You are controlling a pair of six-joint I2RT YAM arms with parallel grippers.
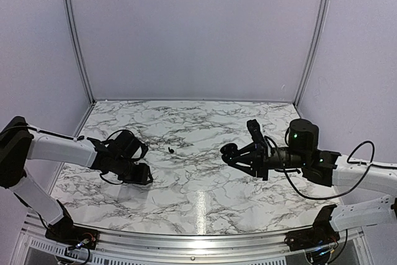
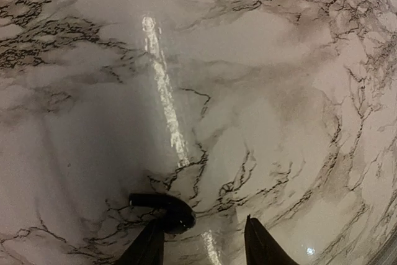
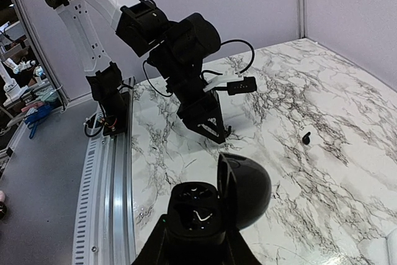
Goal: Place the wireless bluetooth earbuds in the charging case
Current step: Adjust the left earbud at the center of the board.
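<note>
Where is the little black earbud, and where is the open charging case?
black earbud (image 3: 306, 136), right wrist view, middle of its body.
charging case (image 3: 245, 190), right wrist view, on its raised lid.

Surface: table (image 1: 186, 122), white marble pattern with dark grey veins, glossy.
Near edge: ribbed metal rail (image 1: 186, 240), running the table's full width.
Glare: bright streak (image 1: 200, 206) on the marble, just beyond the rail, about mid-width.
Lying on it: one tiny black earbud (image 1: 170, 149), well back from the rail, marble all round it.
</note>
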